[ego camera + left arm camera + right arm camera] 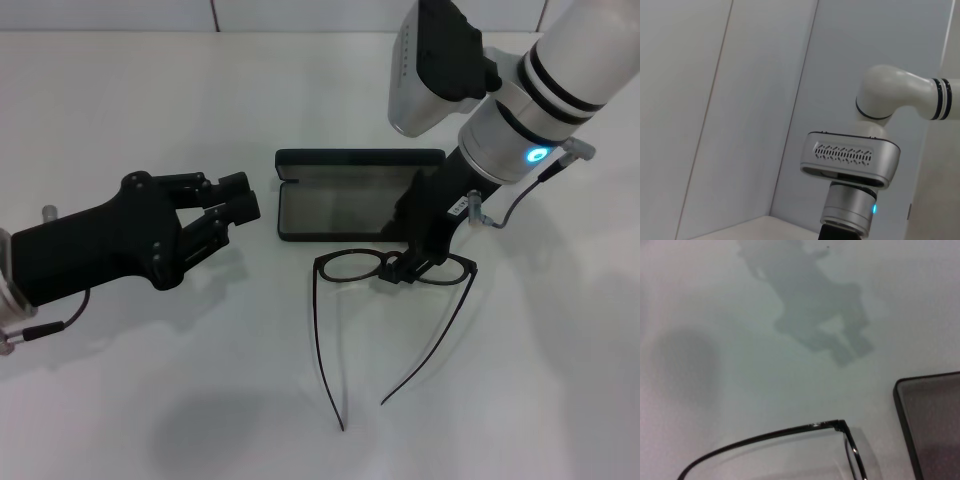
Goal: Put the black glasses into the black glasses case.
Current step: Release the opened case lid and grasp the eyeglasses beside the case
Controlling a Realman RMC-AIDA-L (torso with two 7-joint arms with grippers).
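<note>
The black glasses (350,268) lie on the white table just in front of the black glasses case (340,205), with their temple arms spread open towards me. The case is open, its grey lining up and its lid (360,158) at the back. My right gripper (405,268) reaches down over the case's right end and is part open at the frame's bridge. The right wrist view shows a frame corner (790,431) and the case's edge (932,425). My left gripper (232,205) hovers nearly shut and empty to the left of the case.
The white table (150,400) runs to a wall at the back. The left wrist view shows only my right arm's wrist (850,165) against the wall.
</note>
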